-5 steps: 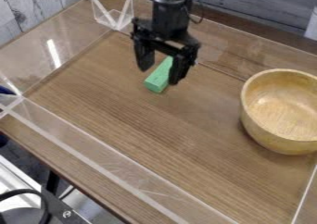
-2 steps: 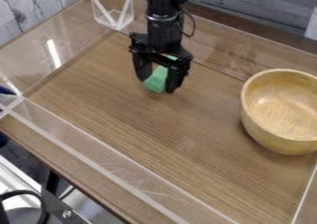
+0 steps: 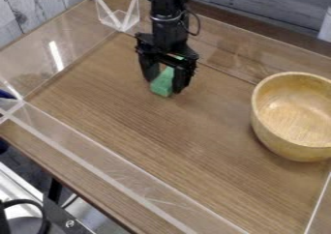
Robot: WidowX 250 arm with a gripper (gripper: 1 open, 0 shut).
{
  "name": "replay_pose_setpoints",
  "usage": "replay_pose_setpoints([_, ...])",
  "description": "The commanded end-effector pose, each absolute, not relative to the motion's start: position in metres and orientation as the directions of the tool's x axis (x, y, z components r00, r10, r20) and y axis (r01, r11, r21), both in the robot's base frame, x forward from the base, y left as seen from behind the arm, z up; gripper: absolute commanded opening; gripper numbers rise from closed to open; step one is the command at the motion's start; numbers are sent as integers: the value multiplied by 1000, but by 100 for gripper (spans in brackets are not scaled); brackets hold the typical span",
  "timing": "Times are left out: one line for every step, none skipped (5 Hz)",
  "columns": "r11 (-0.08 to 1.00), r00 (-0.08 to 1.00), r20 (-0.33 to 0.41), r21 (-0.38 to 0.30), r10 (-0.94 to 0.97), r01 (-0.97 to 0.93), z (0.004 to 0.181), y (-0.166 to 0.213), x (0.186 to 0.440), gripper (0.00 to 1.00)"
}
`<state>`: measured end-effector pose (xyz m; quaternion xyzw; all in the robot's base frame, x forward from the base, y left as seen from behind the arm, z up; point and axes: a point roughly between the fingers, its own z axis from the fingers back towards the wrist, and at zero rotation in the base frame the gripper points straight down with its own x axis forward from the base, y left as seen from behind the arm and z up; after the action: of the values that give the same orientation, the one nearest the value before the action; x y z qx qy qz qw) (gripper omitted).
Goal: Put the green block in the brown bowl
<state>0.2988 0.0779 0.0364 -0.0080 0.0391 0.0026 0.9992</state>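
The green block (image 3: 163, 82) lies flat on the wooden table, left of centre. My gripper (image 3: 167, 80) points straight down over it, open, with one black finger on each side of the block. Only a strip of green shows between the fingers, and I cannot tell whether they touch it. The brown bowl (image 3: 296, 113) stands upright at the right side of the table, apart from the gripper, and holds nothing.
Clear acrylic walls (image 3: 77, 131) fence the table on the front left and back. A small clear stand (image 3: 119, 15) sits at the back left corner. Bare wood (image 3: 181, 151) lies between the block and the bowl.
The gripper has come down and shifted slightly left, so its open fingers now straddle the green block. Block and bowl have not moved.
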Motion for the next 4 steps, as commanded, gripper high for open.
replay_pose_setpoints([1000, 1000, -4, -8, 17, -17, 50, 86, 314, 100])
replay_pose_setpoints([1000, 1000, 2, -13, 18, -18, 47, 87, 316, 100])
replay_pose_setpoints([1000, 1000, 7, -18, 20, -20, 45, 87, 318, 100])
replay_pose_setpoints([999, 999, 42, -27, 18, -17, 63, 86, 317, 100])
